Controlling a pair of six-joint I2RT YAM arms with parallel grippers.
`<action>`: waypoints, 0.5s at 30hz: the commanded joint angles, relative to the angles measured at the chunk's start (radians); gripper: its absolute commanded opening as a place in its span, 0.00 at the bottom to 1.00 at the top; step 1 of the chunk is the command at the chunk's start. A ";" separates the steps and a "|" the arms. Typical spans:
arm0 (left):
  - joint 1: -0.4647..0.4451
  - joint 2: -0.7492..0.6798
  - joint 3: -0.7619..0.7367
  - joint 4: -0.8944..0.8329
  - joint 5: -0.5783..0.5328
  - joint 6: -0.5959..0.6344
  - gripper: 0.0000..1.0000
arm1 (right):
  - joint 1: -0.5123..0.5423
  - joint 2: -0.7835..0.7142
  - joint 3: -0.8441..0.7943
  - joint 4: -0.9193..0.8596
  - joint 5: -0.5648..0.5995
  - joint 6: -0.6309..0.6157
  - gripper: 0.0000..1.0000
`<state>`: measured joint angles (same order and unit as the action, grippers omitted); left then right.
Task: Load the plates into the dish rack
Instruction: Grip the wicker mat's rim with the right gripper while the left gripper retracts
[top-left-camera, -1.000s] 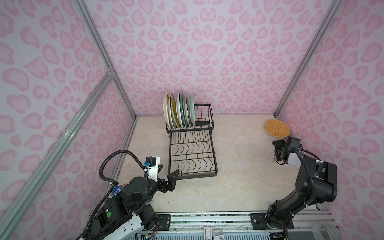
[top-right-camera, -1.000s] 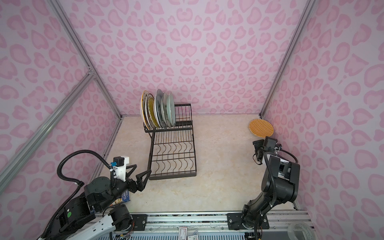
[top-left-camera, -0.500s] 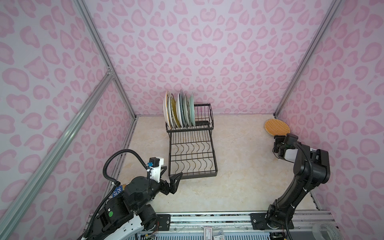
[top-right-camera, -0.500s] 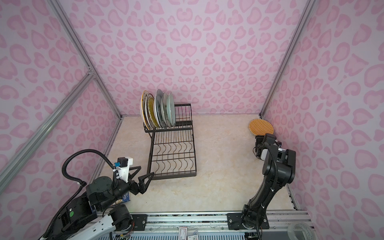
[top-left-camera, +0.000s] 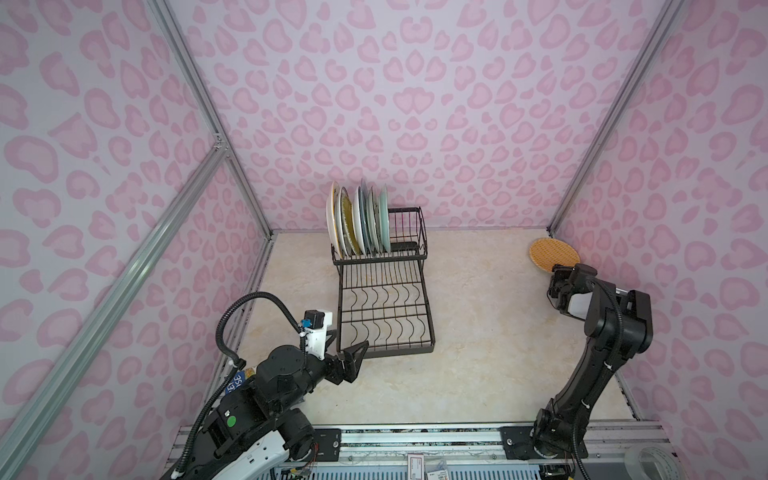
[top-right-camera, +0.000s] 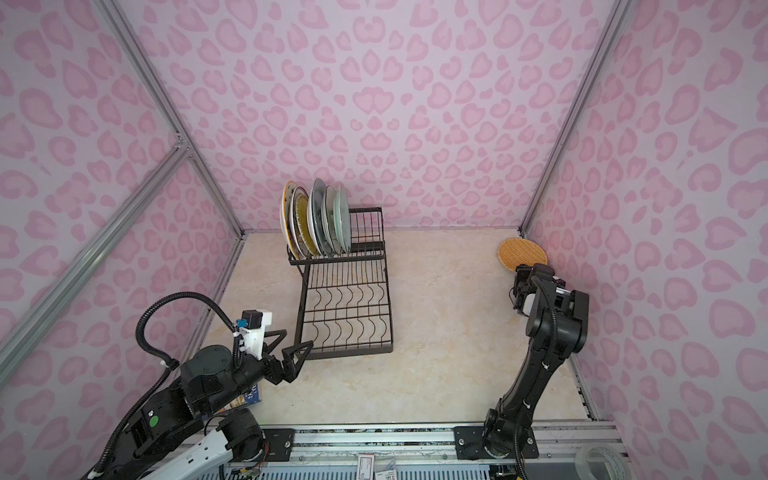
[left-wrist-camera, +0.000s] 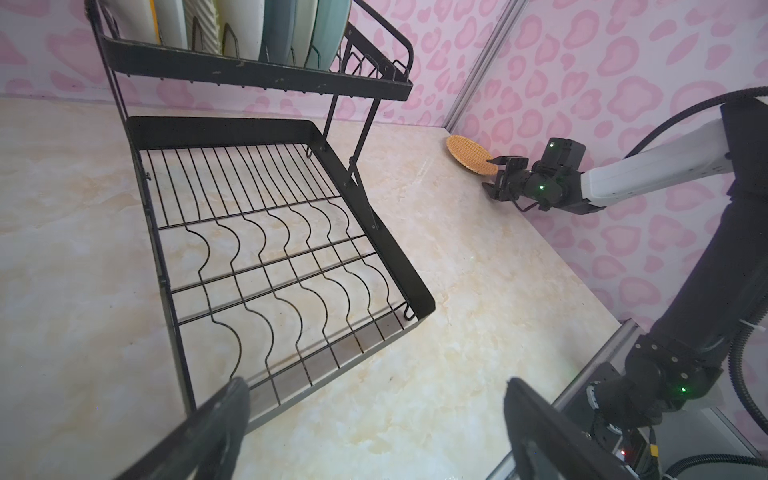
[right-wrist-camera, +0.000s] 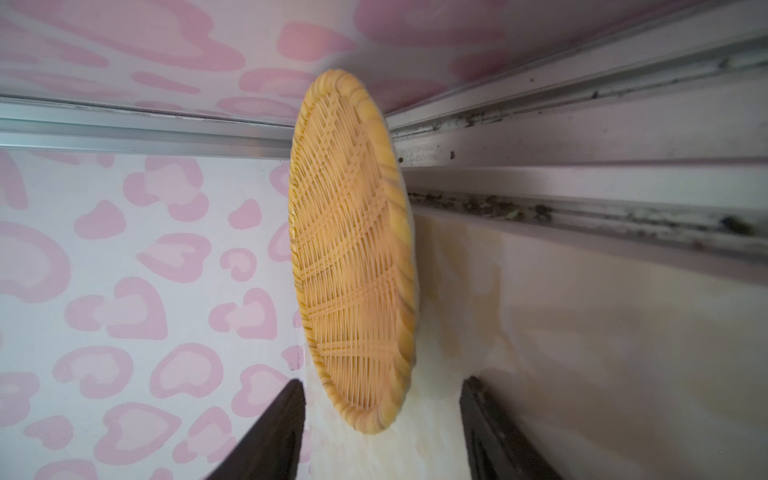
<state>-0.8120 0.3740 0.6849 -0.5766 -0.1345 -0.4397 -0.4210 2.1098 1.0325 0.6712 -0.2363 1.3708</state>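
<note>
near left: left arm's fingers (top-left-camera: 356, 350) spread wide, holding nothing, poised just off the near corner of the dish rack (left-wrist-camera: 409, 272).
centre: the black wire rack sits on the marble-look desk (top-left-camera: 478, 332), long tray nearest.
far right: right arm's fingers (right-wrist-camera: 282, 428) parted either side of the orange woven plate (top-left-camera: 552, 253), not clamped, by the corner wall.
far end: row of plates (top-left-camera: 359, 220) stands on edge in the raised tier.

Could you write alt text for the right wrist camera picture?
An orange woven-look plate lies on the pale tabletop in a pink-walled corner, its near rim between the two dark fingers of the open right gripper.
</note>
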 joint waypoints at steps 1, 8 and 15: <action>0.005 0.007 -0.007 0.037 0.015 0.013 0.97 | -0.005 0.048 0.003 -0.046 -0.006 0.027 0.55; 0.012 0.016 -0.006 0.046 0.013 0.015 0.97 | -0.013 0.114 0.010 0.025 -0.032 0.050 0.32; 0.026 0.026 -0.008 0.057 0.024 0.018 0.97 | -0.023 0.150 -0.003 0.165 -0.086 0.086 0.02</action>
<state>-0.7910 0.3958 0.6819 -0.5659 -0.1200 -0.4366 -0.4435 2.2345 1.0462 0.8871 -0.3065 1.4487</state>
